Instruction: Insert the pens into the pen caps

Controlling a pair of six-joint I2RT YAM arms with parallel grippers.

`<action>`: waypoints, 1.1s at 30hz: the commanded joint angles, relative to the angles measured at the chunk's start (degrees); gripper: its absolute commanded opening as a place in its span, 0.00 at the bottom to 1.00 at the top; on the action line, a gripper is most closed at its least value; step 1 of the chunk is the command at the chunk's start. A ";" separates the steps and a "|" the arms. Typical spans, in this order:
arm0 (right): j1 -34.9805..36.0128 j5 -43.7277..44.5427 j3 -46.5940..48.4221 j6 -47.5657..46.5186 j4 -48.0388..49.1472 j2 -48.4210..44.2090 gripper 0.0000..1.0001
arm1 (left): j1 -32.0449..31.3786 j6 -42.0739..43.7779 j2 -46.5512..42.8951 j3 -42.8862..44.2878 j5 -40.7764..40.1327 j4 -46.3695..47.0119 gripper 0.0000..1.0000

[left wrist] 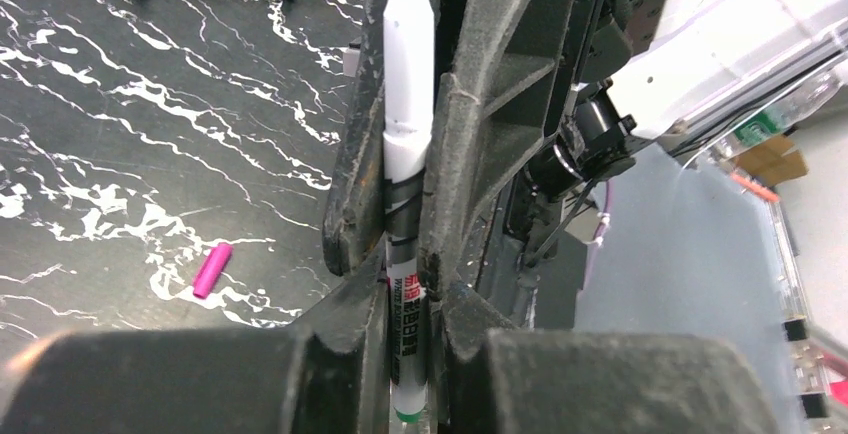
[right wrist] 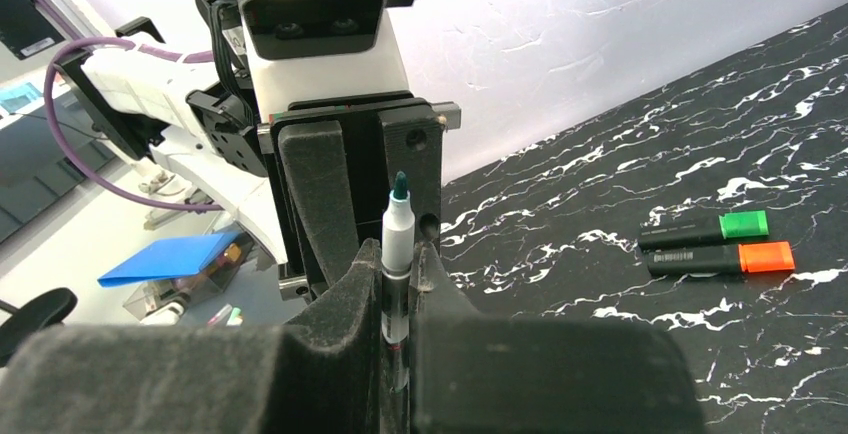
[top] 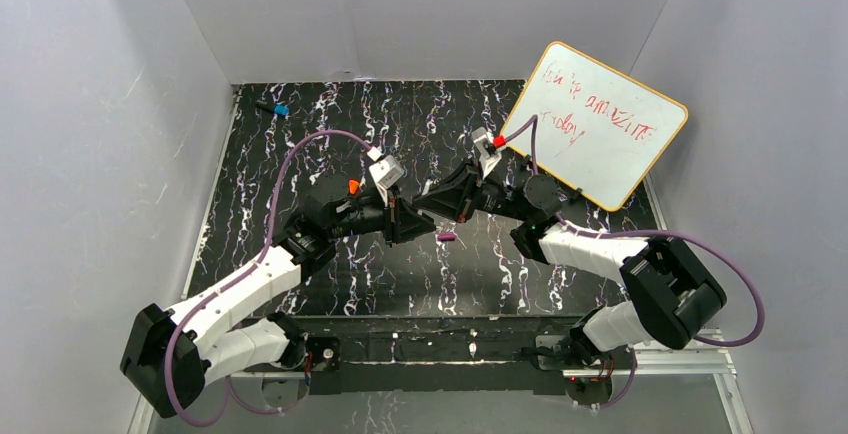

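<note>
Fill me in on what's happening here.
The right gripper is clamped on the white pen, its tip bare. The left gripper sits closely around the same pen; whether it grips is unclear. The purple cap lies loose on the table. The green-ended marker and the orange-ended marker lie side by side, off to one side.

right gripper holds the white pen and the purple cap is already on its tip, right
Not quite: the purple cap lies loose on the table, as the left wrist view shows. The right gripper does hold the white pen, tip bare.
</note>
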 commanded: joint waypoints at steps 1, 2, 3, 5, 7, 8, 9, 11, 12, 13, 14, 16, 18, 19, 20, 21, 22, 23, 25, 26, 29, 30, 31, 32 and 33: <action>-0.21 4.40 1.72 -2.76 4.65 -0.66 0.01 | -1.07 0.77 -1.42 -0.52 4.21 -1.75 0.00; -0.24 4.56 1.70 -2.79 4.53 -0.68 0.01 | -1.05 0.73 -1.54 -0.82 4.34 -1.28 0.00; -0.22 4.64 1.62 -2.77 4.36 -0.74 0.01 | -1.06 0.54 -1.68 -1.08 4.28 -0.83 0.00; -0.22 5.02 1.52 -2.79 3.79 -0.87 0.04 | -1.03 0.91 -1.70 -1.01 3.76 -1.48 0.00; -0.21 6.22 1.79 -2.81 1.04 -1.69 0.41 | -1.07 1.80 -1.30 -0.52 3.31 -3.39 0.00; -0.28 7.39 1.97 -3.25 -1.33 -2.47 0.61 | -1.07 2.77 -1.04 -0.04 2.32 -5.08 0.00; -0.31 9.52 2.12 -4.36 -7.14 -4.01 0.92 | -1.07 4.03 -0.84 0.72 0.26 -7.73 0.00; -0.36 17.47 2.78 -8.97 -20.75 -9.04 0.99 | -0.72 6.14 -0.23 1.35 -5.92 -12.65 0.00; -0.36 22.54 3.21 -11.56 -28.31 -12.10 0.99 | -0.02 6.45 0.22 1.25 -8.38 -14.01 0.00; -0.34 27.39 3.80 -13.71 -34.81 -14.89 0.99 | 0.89 6.45 1.16 1.21 -10.38 -15.05 0.00; -0.27 33.83 4.19 -15.32 -40.97 -17.81 0.99 | 1.85 6.20 1.99 1.36 -12.46 -16.09 0.00; -0.26 42.37 4.80 -16.70 -49.97 -23.35 0.99 | 4.00 5.97 3.76 2.39 -16.39 -19.40 0.00; -0.03 47.92 5.65 -17.32 -56.28 -26.38 0.99 | 5.41 7.35 5.62 4.43 -21.97 -24.63 0.00; 0.12 51.08 6.50 -16.74 -59.35 -26.87 0.99 | 5.90 8.71 6.36 5.55 -24.52 -27.11 0.00; 0.22 53.11 7.74 -15.79 -62.52 -26.84 0.99 | 6.21 10.00 6.84 6.60 -26.74 -29.08 0.00; 0.24 53.90 9.27 -15.01 -65.41 -26.25 0.99 | 6.55 10.99 7.02 7.52 -29.09 -30.74 0.00; 0.27 54.50 10.77 -14.01 -68.27 -25.07 0.99 | 6.82 11.92 6.81 8.17 -30.99 -32.04 0.00; 0.29 55.13 12.52 -12.12 -70.84 -23.63 0.99 | 7.36 12.63 6.34 8.60 -32.51 -32.90 0.00; 0.31 56.99 15.02 -3.31 -77.43 -20.57 0.99 | 8.71 13.54 4.77 8.57 -34.63 -34.13 0.00; 0.24 56.72 15.69 1.38 -79.82 -19.14 0.99 | 9.54 13.83 3.48 8.32 -35.70 -34.57 0.00; 1.08 52.90 14.38 12.89 -78.53 -16.28 0.99 | 11.21 13.91 0.51 5.98 -39.09 -34.22 0.00; 2.23 53.04 13.75 15.86 -76.53 -15.69 0.99 | 11.49 13.61 -0.21 5.15 -39.75 -33.71 0.00; 3.51 53.82 13.62 18.39 -75.26 -14.87 0.99 | 11.95 13.30 -0.54 4.83 -39.86 -33.83 0.00; 4.81 55.72 14.26 21.08 -74.95 -13.80 0.99 | 12.28 13.18 -0.82 5.15 -40.04 -34.77 0.00; 6.16 58.37 15.87 24.98 -76.51 -12.24 0.99 | 12.48 13.09 -1.23 5.12 -40.44 -34.92 0.00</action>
